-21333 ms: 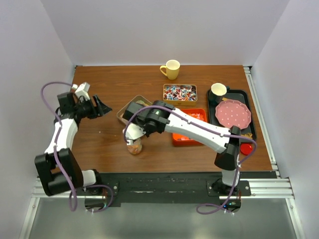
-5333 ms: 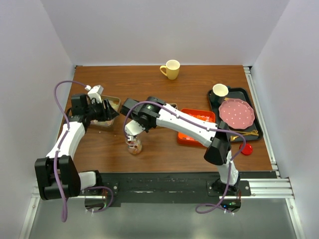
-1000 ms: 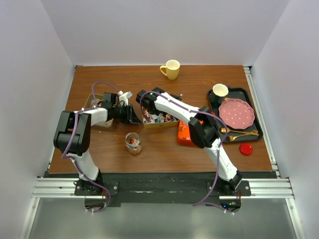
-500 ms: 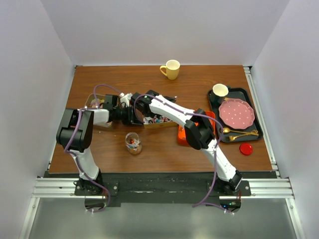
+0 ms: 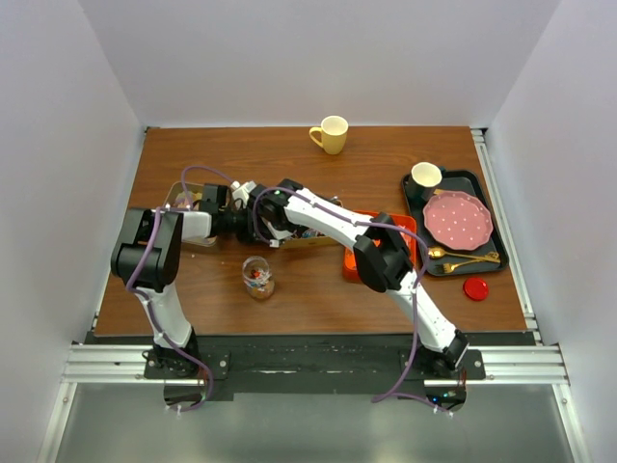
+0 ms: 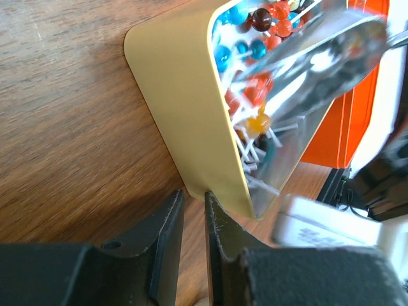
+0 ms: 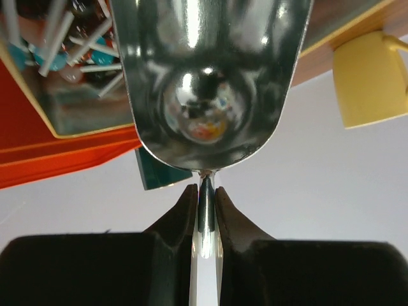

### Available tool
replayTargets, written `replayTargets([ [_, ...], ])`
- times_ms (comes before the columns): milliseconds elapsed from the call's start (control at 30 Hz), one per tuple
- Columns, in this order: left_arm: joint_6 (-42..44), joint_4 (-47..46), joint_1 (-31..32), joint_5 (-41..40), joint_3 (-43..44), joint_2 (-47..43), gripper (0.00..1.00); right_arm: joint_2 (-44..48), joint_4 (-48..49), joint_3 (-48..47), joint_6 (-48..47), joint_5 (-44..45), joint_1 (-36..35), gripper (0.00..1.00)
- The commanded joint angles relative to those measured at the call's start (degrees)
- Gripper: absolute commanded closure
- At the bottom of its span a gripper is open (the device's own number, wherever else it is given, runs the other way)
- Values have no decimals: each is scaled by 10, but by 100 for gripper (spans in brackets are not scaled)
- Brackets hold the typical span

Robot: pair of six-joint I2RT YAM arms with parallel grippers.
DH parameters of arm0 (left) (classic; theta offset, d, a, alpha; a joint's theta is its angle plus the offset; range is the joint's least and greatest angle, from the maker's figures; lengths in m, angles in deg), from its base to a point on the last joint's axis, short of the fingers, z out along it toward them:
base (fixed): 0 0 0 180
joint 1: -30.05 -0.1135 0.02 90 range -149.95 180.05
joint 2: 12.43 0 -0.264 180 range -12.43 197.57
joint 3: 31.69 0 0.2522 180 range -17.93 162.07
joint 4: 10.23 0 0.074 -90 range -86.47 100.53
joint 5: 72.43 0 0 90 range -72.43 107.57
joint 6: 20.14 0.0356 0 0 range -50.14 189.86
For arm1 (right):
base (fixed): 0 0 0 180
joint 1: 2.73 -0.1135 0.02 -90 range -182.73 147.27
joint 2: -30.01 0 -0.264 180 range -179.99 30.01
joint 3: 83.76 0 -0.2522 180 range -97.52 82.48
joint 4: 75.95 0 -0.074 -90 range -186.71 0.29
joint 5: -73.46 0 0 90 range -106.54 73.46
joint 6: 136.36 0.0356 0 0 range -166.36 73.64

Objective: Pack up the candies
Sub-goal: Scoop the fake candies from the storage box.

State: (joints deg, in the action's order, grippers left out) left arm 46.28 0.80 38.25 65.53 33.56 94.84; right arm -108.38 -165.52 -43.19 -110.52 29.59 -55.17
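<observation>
Well, the right gripper (image 7: 204,191) pinches the thin handle of a metal scoop (image 7: 204,76), its bowl over the candies (image 6: 245,48) in a yellow tin (image 6: 178,95) left of the table's (image 6: 64,127) middle. The left gripper (image 6: 192,197) has its fingers set narrow at a corner of the tin; I cannot tell whether they clamp it. A glass jar (image 5: 256,277) stands toward the front edge.
</observation>
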Motion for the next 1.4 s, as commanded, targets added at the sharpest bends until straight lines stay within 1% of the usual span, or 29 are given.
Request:
replayTargets([
  [0,-20,-47,9,48,4,2,76,-33,-151,-14,2,-67,-13,100],
  [167,-24,-47,9,49,9,6,76,-45,-141,-26,7,-97,-15,100],
  [233,-25,-36,9,51,20,10,76,-48,-138,-27,14,-126,-13,100],
  [333,-5,-5,8,51,39,5,76,-43,-127,-18,25,-160,-5,100],
  [467,27,25,5,49,46,-13,75,-8,-81,5,29,-193,23,100],
  [500,34,49,1,50,46,-20,75,-2,-75,6,30,-206,30,100],
  [600,57,73,-7,50,44,-33,74,20,-62,15,27,-253,53,100],
  [667,69,81,-13,53,44,-38,74,36,-37,39,18,-283,73,100],
  [700,72,89,-18,57,44,-43,73,50,-25,66,13,-287,77,100],
  [767,84,97,-22,63,45,-49,73,65,1,90,-1,-295,88,100],
  [833,97,113,-24,73,51,-57,71,78,14,108,-6,-316,97,100],
  [967,129,132,-26,102,59,-59,68,79,27,110,-10,-351,117,100],
  [1167,144,148,-26,166,74,-58,66,98,59,125,-19,-387,130,100],
  [1233,161,182,-27,188,97,-56,66,104,60,125,-20,-414,134,100],
  [1367,228,260,-28,199,142,-45,66,116,59,128,-22,-457,146,100],
])
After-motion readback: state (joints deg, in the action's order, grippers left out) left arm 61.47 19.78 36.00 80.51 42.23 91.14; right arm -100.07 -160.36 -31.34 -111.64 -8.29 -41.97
